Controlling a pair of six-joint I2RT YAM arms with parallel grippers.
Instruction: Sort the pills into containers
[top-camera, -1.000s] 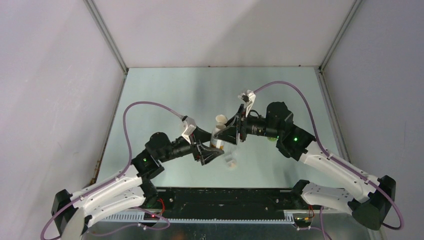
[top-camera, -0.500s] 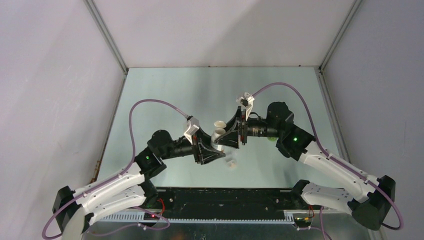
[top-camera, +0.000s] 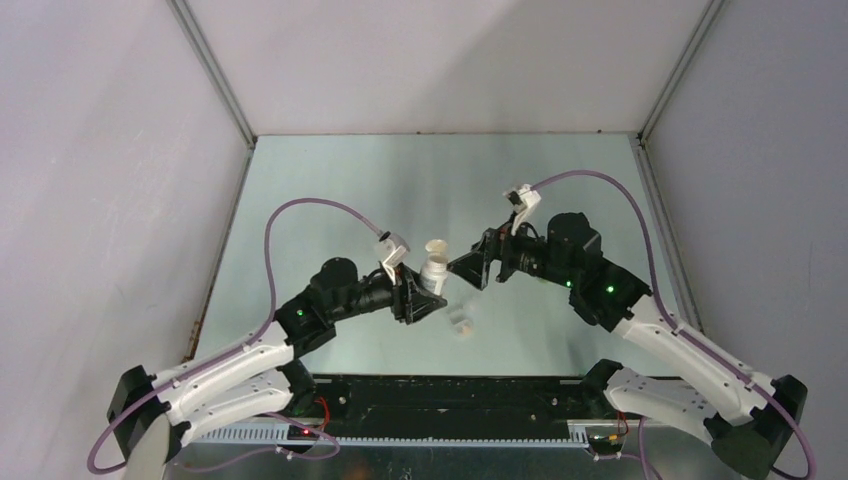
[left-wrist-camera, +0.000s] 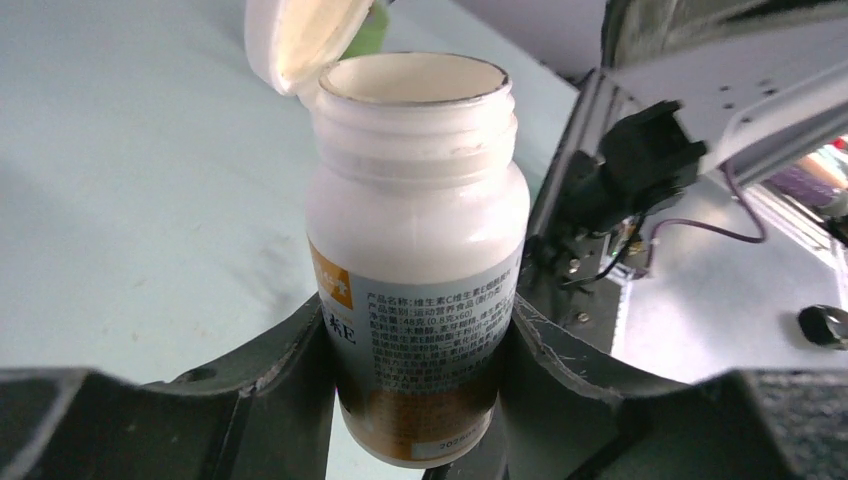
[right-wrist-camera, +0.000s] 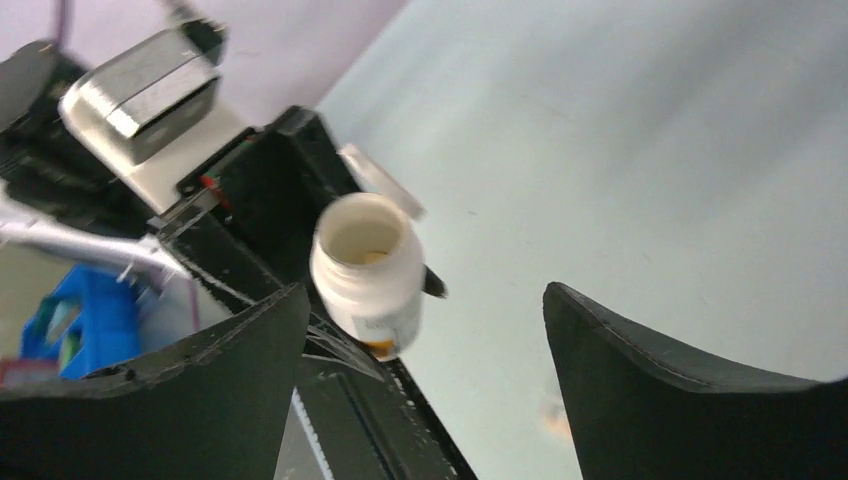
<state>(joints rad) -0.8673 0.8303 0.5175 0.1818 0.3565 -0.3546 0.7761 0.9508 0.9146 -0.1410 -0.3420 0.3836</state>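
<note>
1. The left pincer (left-wrist-camera: 415, 400), left of centre over the pale green worktop (top-camera: 330, 190), is pinching a white plastic pill bottle with a printed label (left-wrist-camera: 415, 250). One black finger (left-wrist-camera: 290, 370) presses each side of the lower body.
2. The bottle is upright with its mouth uncovered. In the right wrist view a small yellowish bit shows inside. Its base is held clear of the worktop.
3. A round white cap (top-camera: 437, 243) sits just on the far side of the bottle's mouth, hollow side showing. They touch.
4. The small translucent whitish plastic pill box (top-camera: 461, 322) lies on the worktop near the bottle, on its near right side. It is apart from both pincers and too small for its compartments to be made out.
5. The right pincer (right-wrist-camera: 425, 300) is spread wide and holds nothing. It points left at the bottle and is apart from it.
</note>
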